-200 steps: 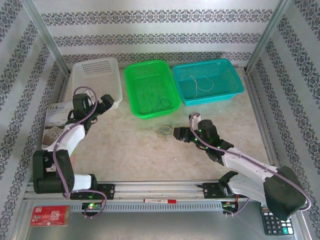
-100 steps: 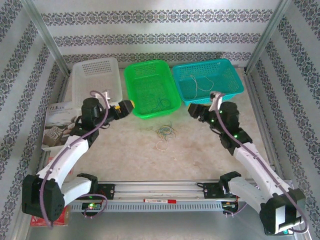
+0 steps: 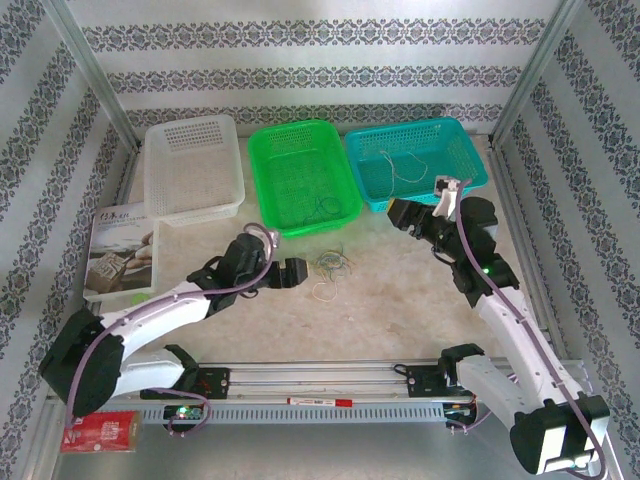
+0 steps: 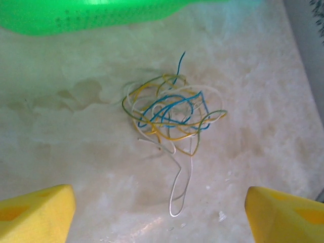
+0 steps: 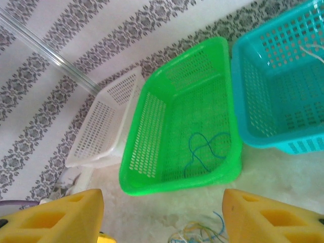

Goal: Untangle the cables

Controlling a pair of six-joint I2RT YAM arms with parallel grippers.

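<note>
Where a second ago the left arm point(image 3: 185, 300) reached toward the white basket point(image 3: 190, 160) at upper left, it now stretches low across the middle of the tabletop point(image 3: 400, 300). The left jaws are spread wide with nothing between them, just left of the cables point(image 3: 333, 265). That tangle of yellow, blue and whitish strands lies in the same spot at frame centre, below the green basket point(image 3: 260, 180), with a pale loop trailing toward the lower edge. The right arm point(image 3: 505, 310), earlier down beside the tangle, has pulled up to the right. The right jaws, also spread and empty, hang at the front rim of the teal basket point(image 3: 465, 150). One blue cable point(image 3: 325, 207) lies in the green basket, and one whitish cable point(image 3: 400, 165) in the teal.
</note>
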